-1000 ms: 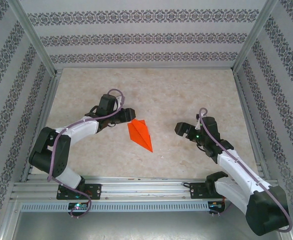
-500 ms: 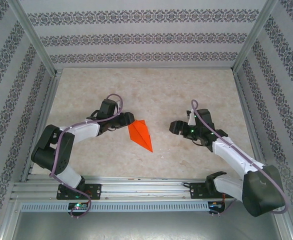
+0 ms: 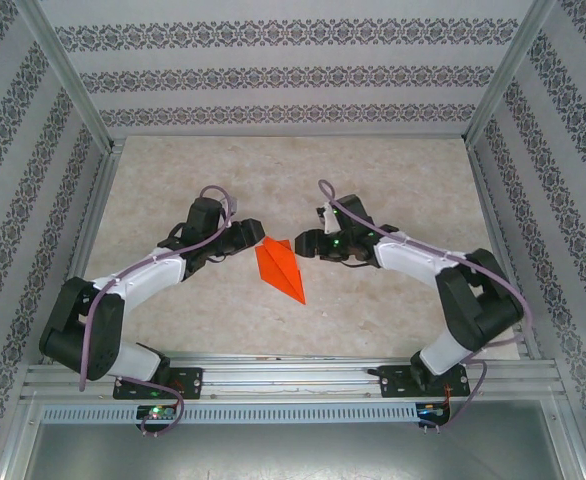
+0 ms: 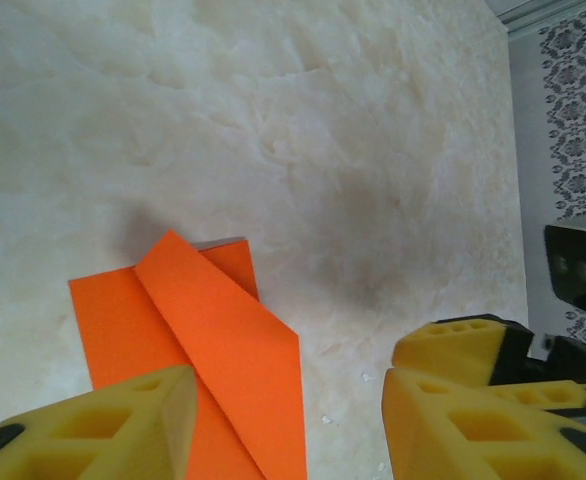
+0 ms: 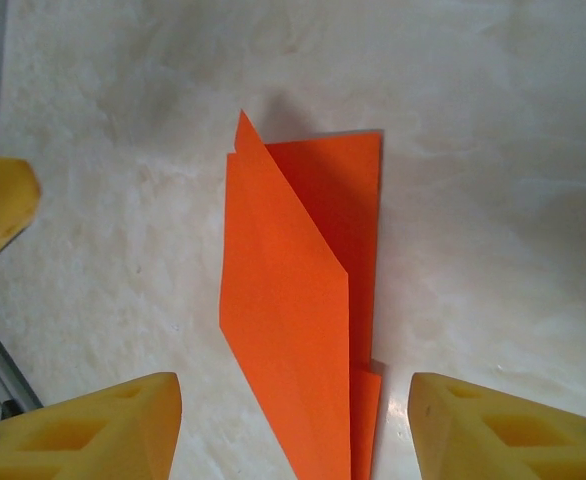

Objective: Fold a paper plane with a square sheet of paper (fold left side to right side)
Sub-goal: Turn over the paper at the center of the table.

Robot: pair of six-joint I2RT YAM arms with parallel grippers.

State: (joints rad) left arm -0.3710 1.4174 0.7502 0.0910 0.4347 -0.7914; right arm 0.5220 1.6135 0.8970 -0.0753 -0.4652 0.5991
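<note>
The orange sheet of paper (image 3: 280,268) lies flat on the table, folded into a narrow pointed dart, its tip toward the near right. My left gripper (image 3: 254,236) hovers at its far left corner, open. In the left wrist view the paper (image 4: 198,335) runs under the left finger (image 4: 103,425), and nothing is gripped in my left gripper (image 4: 288,425). My right gripper (image 3: 309,243) stands just right of the paper's far end, open. In the right wrist view the paper (image 5: 293,290) lies between the spread fingers of my right gripper (image 5: 295,425), untouched.
The marbled beige table (image 3: 393,180) is boxed in by patterned walls on the left (image 3: 23,200), back and right. An aluminium rail (image 3: 293,375) runs along the near edge. The two grippers stand close together above the paper's far end.
The right arm has swung left to the paper's far end and its jaws have narrowed. The left gripper has shifted slightly away from me. The paper has not moved.
</note>
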